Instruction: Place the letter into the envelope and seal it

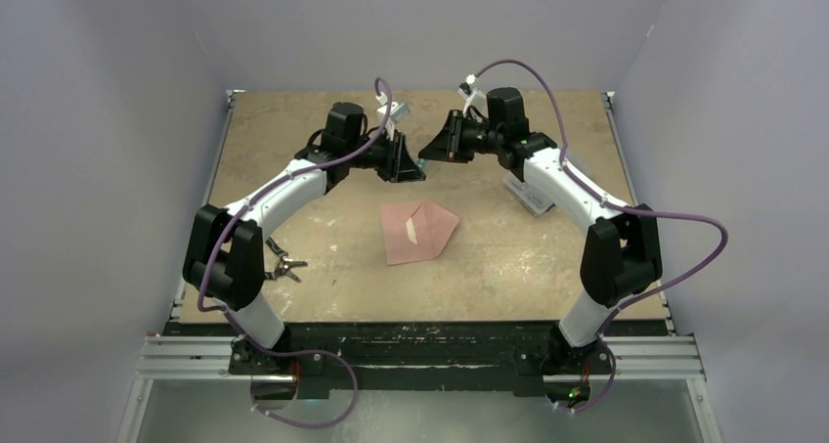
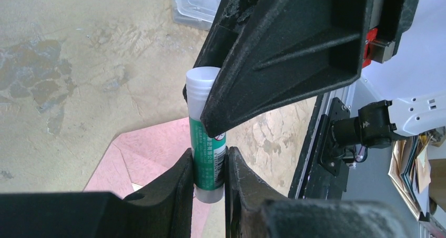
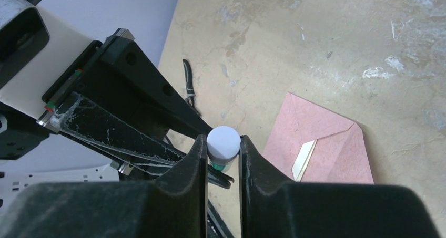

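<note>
Grippers share one glue stick (image 2: 198, 96) in mid-air: left gripper (image 2: 210, 156) clamps its green body, right gripper (image 3: 223, 143) clamps the white cap. Down on the table (image 1: 293, 130), the envelope (image 1: 430, 236) lies flat, flap open, well apart from both sets of jaws.

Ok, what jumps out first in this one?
Both arms meet in mid-air above the table, sharing one glue stick: the left gripper clamps its green-labelled body, and the right gripper pinches the white cap. Below them the pink envelope lies flat, with a pale strip showing.
</note>
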`<state>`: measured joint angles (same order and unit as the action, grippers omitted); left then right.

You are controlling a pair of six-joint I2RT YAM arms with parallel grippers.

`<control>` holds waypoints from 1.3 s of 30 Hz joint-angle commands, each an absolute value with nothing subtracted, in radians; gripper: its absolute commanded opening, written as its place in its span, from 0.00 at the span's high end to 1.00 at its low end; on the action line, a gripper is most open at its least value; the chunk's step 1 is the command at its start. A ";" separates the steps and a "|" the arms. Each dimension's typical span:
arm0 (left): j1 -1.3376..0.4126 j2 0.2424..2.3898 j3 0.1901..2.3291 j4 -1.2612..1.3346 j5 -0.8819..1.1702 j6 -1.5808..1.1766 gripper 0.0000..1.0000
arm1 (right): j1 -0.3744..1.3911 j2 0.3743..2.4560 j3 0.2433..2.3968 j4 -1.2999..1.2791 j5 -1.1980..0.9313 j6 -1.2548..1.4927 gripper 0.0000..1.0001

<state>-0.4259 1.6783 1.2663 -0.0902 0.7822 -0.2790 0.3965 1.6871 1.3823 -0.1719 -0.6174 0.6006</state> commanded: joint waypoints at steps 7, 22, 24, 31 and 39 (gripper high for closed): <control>-0.423 1.591 1.290 -0.195 0.799 -0.108 1.00 | 0.386 1.660 1.439 -0.219 -0.655 0.563 1.00; -0.420 1.486 1.154 -0.291 0.942 0.049 1.00 | 0.213 1.612 1.615 -0.250 -0.887 0.433 1.00; -0.420 1.492 1.166 -0.311 0.974 0.059 1.00 | 0.199 1.620 1.647 -0.304 -0.861 0.386 1.00; -0.421 1.482 1.160 -0.299 1.044 0.055 1.00 | 0.135 1.598 1.566 -0.176 -0.920 0.466 1.00; -0.420 1.461 1.146 -0.285 1.068 0.048 1.00 | 0.095 1.573 1.494 -0.063 -0.962 0.549 1.00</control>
